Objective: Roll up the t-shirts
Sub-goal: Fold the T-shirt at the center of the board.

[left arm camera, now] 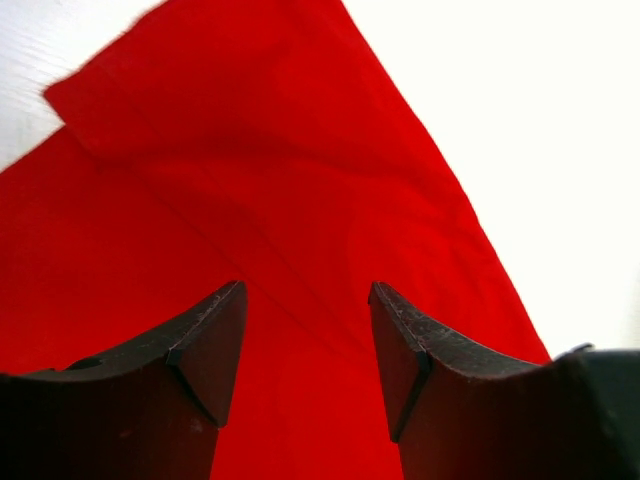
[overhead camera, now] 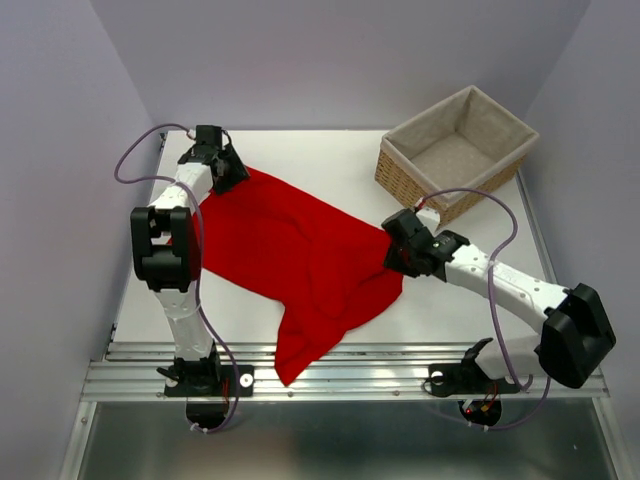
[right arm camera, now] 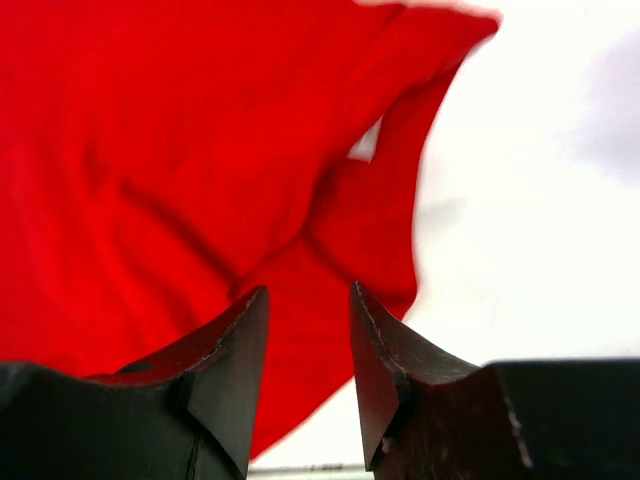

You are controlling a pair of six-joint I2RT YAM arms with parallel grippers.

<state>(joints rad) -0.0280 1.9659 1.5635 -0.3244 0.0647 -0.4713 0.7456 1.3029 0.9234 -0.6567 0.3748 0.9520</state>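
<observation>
The red t-shirt (overhead camera: 290, 260) lies loosely spread and creased on the white table (overhead camera: 330, 160), with one end hanging over the front edge. At the shirt's far left corner, my left gripper (overhead camera: 228, 172) is open; in the left wrist view the left gripper (left arm camera: 305, 292) hovers over flat red cloth (left arm camera: 250, 180) with nothing between its fingers. At the shirt's right edge, my right gripper (overhead camera: 393, 252) is closing. The right wrist view has the right gripper (right arm camera: 308, 292) above a folded sleeve of the t-shirt (right arm camera: 200, 150), its jaws apart and gripping nothing.
A wicker basket (overhead camera: 415, 185) with a grey liner stands at the back right, just behind the right arm. A metal rail (overhead camera: 400, 365) runs along the table's front edge. Grey walls close in the sides and back.
</observation>
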